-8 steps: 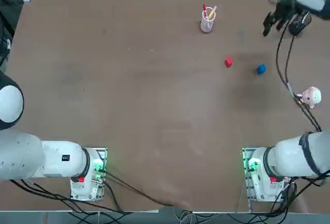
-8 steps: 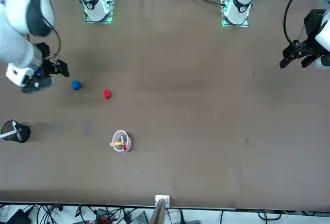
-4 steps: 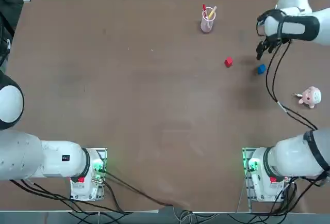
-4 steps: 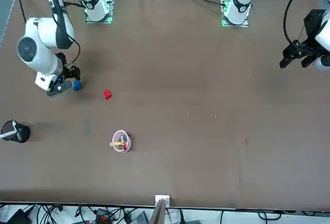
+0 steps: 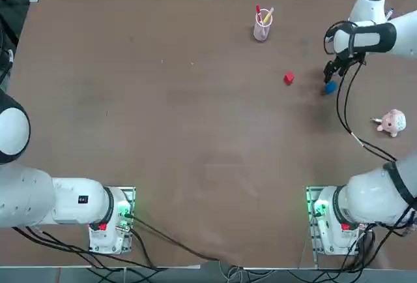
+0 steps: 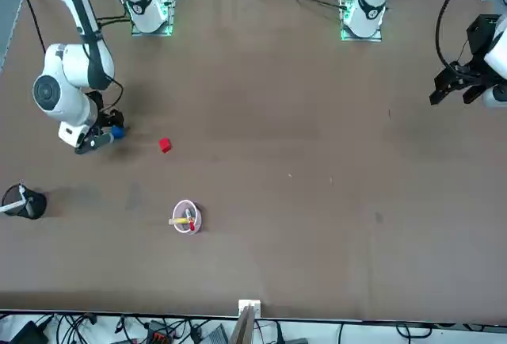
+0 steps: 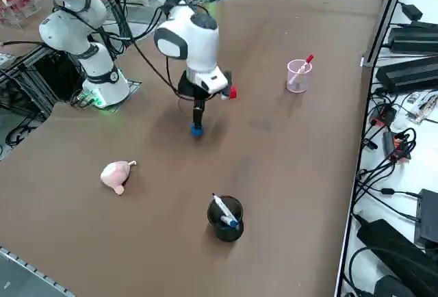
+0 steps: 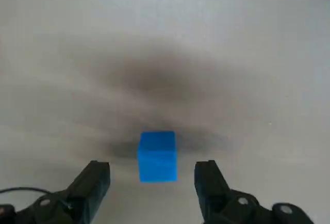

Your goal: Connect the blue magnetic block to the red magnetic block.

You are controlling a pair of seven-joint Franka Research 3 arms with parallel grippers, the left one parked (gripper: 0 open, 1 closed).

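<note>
Here the right gripper (image 8: 154,180) hangs low over the table (image 5: 163,120) near its far right edge, fingers (image 8: 95,182) spread wide with the blue block (image 8: 158,156) below them, untouched and holding nothing. The block rests on the tabletop. The red block (image 5: 289,78) lies a little apart toward the table's middle, with a cup of pens (image 5: 262,25) nearer the far edge.

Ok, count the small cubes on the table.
2. The blue cube sits below the open right gripper fingers, untouched; the red cube lies apart, toward the table's middle.
</note>
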